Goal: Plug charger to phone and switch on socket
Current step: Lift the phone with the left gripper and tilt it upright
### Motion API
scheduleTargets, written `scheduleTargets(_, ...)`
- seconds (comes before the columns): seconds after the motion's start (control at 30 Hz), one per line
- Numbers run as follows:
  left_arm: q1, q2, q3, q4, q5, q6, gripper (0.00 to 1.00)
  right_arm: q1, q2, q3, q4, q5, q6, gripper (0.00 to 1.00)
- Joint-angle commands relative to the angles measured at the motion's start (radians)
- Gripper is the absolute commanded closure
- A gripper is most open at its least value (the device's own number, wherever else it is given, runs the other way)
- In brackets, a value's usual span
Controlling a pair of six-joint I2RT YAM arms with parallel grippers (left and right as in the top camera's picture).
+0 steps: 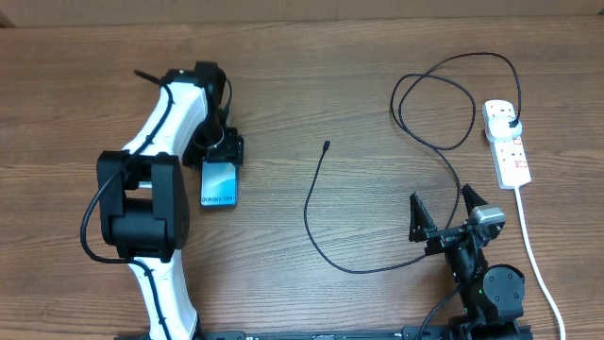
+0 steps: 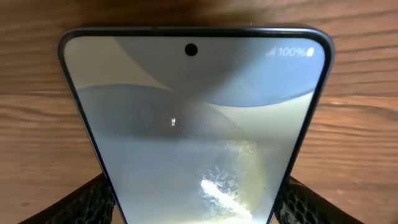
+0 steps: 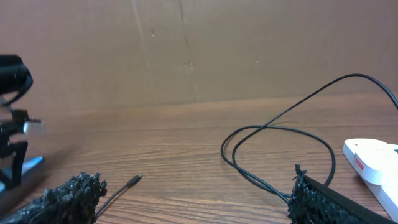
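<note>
Nearest, the right hand [image 1: 444,212] hangs spread and empty beside the loop of the charger [image 1: 310,203] on the worktop [image 1: 359,57]. Farther, the left hand [image 1: 223,159] grips the phone [image 1: 219,186] by its edges, well apart from the tip [image 1: 326,145]. Farthest, the plug [image 1: 510,123] sits in the socket [image 1: 511,156], switch state unclear. Likely trouble: a pinch behind the tiny tip lets it swivel and miss the port, or pushing shoves the phone through the grip.

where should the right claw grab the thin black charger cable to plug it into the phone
Just behind the tiny connector tip of the thin black charger cable, coming from above and pinching across it: that end lies free, flat and nearly straight on the wooden table.
</note>
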Motion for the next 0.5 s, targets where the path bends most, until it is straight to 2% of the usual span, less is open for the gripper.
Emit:
scheduleTargets(0.0,-0.008,-0.004,0.098,-0.039,0.013,-0.011,0.26,0.006,-0.01,-0.011,0.006,0.002,0.0,0.0)
scheduleTargets(0.2,-0.008,-0.004,0.193,-0.061,0.179,-0.014,0.27,0.006,-0.01,-0.011,0.006,0.002,0.0,0.0)
scheduleTargets(0.47,-0.008,-0.004,0.196,-0.072,0.408,-0.082,0.27,0.006,-0.01,-0.011,0.006,0.002,0.0,0.0)
